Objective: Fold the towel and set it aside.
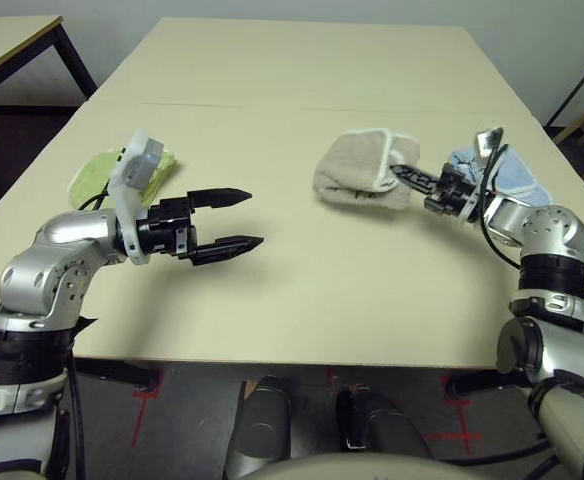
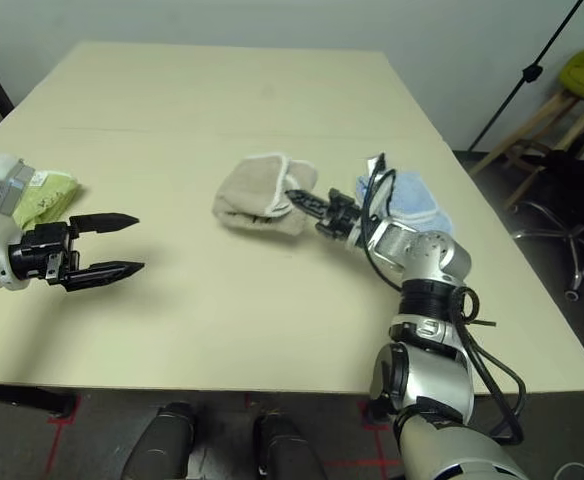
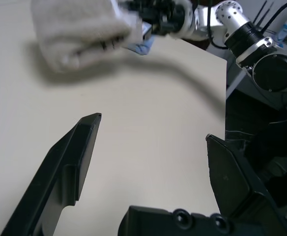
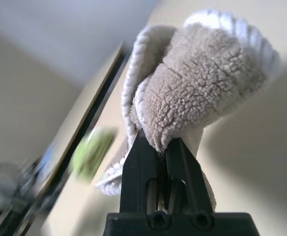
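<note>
1. Towel point(image 1: 357, 172): beige-grey terry, deep looped pile, white stitched edging. It is folded into a compact packet at the middle-right of the counter point(image 1: 302, 290), just beside the light blue cloth point(image 1: 517, 175). I judge it light, soft and limp; it should sag from any single pinch and will not keep a crease unaided.

2. Hold point: my right hand point(image 4: 159, 147) is clamped tight on a thin pinch of pile at the bundle's near end, with layers flopping over either side of the fingers. I judge a stitched corner or hem the better place to take hold, since it is firmer and less likely to creep out than bulk pile.

3. Left hand point(image 1: 224, 219): spread wide, holding nothing, hovering over bare counter well apart from the towel, pointing toward it.

4. Counter: pale cream, smooth, matt and flat. I judge that terry will drag on it rather than glide.

5. Green cloth point(image 1: 97, 170): folded, textured, lying at the counter's left side behind my left wrist.

6. Light blue cloth: folded, with white edging, at the counter's right side behind my right forearm.

7. Fold status, as I judge it: fairly neat and roughly squared.
</note>
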